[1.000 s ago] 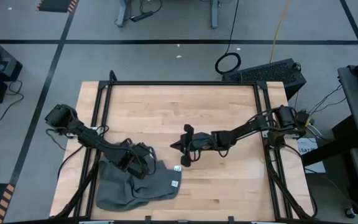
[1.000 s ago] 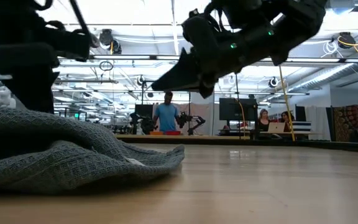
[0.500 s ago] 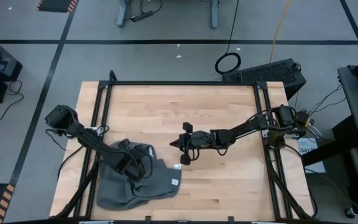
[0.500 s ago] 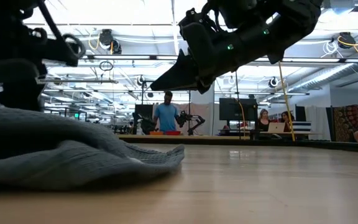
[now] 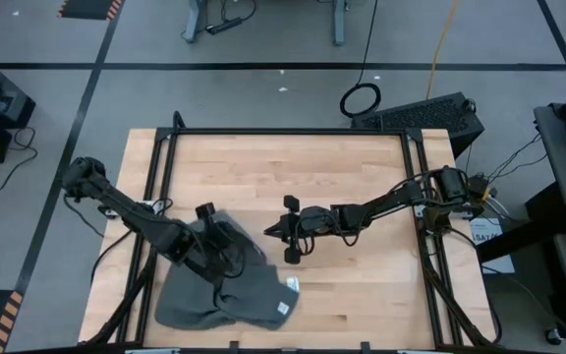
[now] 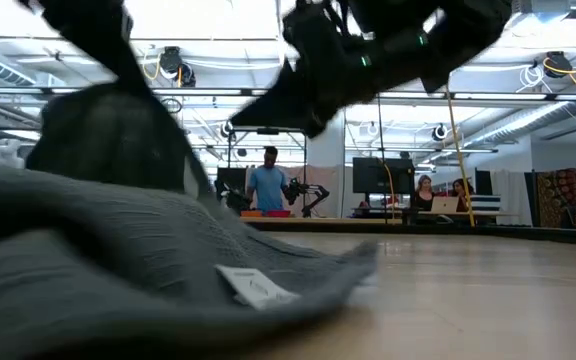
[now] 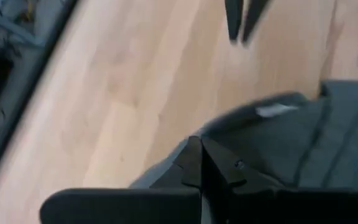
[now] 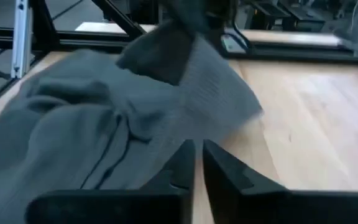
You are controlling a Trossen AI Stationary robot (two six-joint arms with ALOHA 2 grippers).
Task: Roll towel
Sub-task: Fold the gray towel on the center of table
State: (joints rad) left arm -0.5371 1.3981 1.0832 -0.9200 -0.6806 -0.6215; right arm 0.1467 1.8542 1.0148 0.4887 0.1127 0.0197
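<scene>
Now that the left pincer (image 5: 226, 239) has clamped onto the towel (image 5: 226, 298) and lifted its edge, the cloth is spreading at the tabletop's (image 5: 293, 167) near-left corner; the right pincer (image 5: 275, 232) hovers beside it, nearly closed, empty.

Pale wooden table top (image 5: 293, 167) inside a black frame (image 5: 283, 132). Beyond it, grey floor, a coiled black cable (image 5: 361, 99), and people (image 6: 269, 186) at distant desks.
</scene>
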